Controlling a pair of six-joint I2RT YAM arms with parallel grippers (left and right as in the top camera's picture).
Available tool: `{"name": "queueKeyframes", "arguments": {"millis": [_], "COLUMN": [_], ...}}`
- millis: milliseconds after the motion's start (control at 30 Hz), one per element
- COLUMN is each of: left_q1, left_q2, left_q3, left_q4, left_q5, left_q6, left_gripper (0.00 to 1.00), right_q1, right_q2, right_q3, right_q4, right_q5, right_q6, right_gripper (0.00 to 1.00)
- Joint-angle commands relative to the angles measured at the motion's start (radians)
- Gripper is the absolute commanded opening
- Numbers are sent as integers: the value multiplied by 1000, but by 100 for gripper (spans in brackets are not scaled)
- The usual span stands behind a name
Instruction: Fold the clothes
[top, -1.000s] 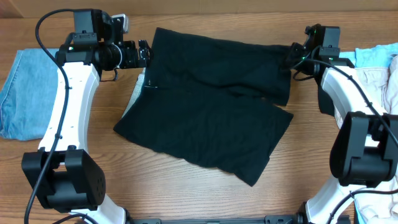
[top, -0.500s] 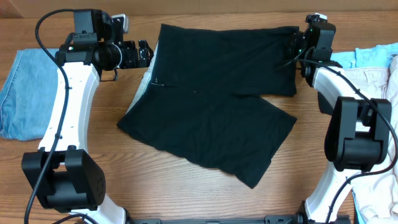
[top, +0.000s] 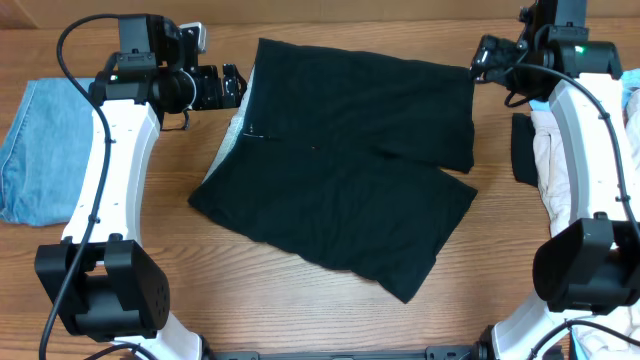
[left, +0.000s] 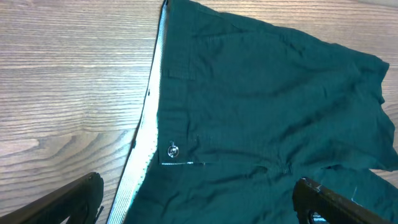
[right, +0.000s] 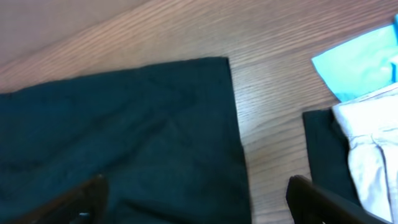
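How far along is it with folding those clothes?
Early on. Done: the black shorts lie spread flat, no fold made yet. In hand: nothing; the left hand and right hand both hang open near the shorts' top corners. Left: folding the shorts, then perhaps the denim and the beige garment at the sides.

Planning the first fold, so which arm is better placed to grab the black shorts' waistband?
Probably left. The left gripper, open, sits right beside the waistband of the black shorts, its button in view between the fingers. The right gripper, also open, hovers over the far leg hem.
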Motion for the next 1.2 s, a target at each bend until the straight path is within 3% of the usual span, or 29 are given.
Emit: {"name": "queueKeyframes", "arguments": {"millis": [0,67,133,200,233,433,700,1000,1167], "left_q1": [-6,-6,-6,-6,-6,-6,-6,-7,-7], "left_q2": [15,15,15,15,15,15,15,15,15], "left_q3": [24,24,24,24,24,24,24,24,24], "left_q4": [1,1,1,1,1,1,1,1,1], "left_q5": [14,14,14,14,14,14,14,14,14], "left_q6": [19,19,19,19,19,19,19,19,19], "left_gripper": [100,100,100,100,100,100,100,100,100], "right_q1": [-3,-3,-3,-3,-3,-7,-13,-13,-12], "right_q2": [-2,-2,-2,-2,-2,-2,-2,-1,-1], "right_q3": [6,5,-5,-42,-65,-296,-554,-727,-734], "right_q4": [-133,-254,-306,-338,-346,-303,-55,191,358], "right_q5": [-74,-73,-67,-51,-25,35,24,29,62], "right_q6": [30,58,101,135,164,253,339,345,289], "right_gripper": [66,40,28,7,4,4,6,7,7]}}
